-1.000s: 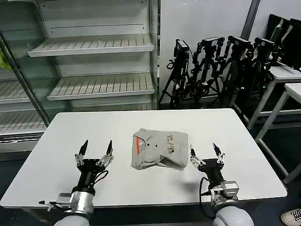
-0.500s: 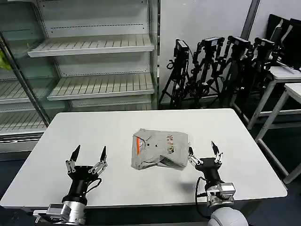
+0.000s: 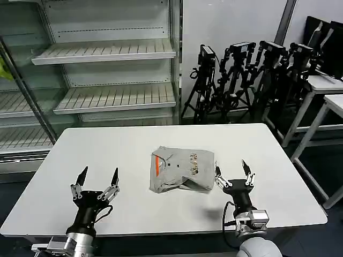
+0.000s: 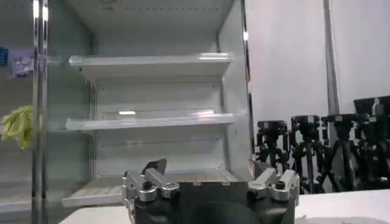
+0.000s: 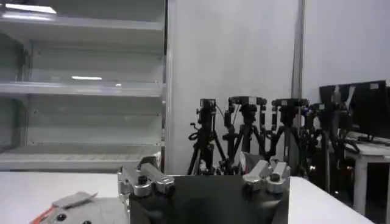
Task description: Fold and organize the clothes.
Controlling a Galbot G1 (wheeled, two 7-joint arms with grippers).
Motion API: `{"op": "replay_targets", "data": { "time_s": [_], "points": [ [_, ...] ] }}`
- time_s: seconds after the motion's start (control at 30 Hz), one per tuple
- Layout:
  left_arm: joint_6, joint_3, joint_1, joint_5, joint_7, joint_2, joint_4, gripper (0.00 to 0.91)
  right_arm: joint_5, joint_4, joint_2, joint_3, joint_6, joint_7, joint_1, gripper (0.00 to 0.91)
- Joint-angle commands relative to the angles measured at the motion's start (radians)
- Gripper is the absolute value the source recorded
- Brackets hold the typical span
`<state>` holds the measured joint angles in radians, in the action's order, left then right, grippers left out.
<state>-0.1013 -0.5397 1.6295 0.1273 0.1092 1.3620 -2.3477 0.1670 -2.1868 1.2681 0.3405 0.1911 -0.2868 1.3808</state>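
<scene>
The left gripper (image 3: pixel 97 178) has drawn back toward the near left edge of the worktop (image 3: pixel 80 150), jaws wide and empty, well apart from the shirt (image 3: pixel 181 170). The shirt lies folded in a compact bundle at the worktop's middle, neck label showing. Just beside its right edge, the right gripper (image 3: pixel 232 171) has barely shifted, jaws wide, holding nothing. Both arms clear suggests the folding is finished.

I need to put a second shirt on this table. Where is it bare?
The table is bare beyond the folded T-shirt, toward the shelving, and between the shirt and the open left gripper. It is tight where the open right gripper stands beside the shirt's edge.
</scene>
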Motion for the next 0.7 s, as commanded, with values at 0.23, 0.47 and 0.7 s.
{"op": "replay_targets", "data": {
  "time_s": [0.23,0.47,0.7],
  "points": [
    [0.000,-0.002,0.031,-0.008,-0.003,0.009,-0.035,0.907,-0.003,-0.002,0.000,-0.034,0.020,-0.010,-0.032,0.907],
    [-0.003,0.016,0.038,-0.015,-0.005,0.017,-0.046,0.907,-0.007,0.040,0.027,-0.138,0.127,-0.012,-0.151,0.907],
    [-0.006,0.043,0.041,-0.029,-0.006,0.027,-0.050,0.907,-0.002,0.156,0.037,-0.315,0.390,0.021,-0.321,0.907]
  ]
}}
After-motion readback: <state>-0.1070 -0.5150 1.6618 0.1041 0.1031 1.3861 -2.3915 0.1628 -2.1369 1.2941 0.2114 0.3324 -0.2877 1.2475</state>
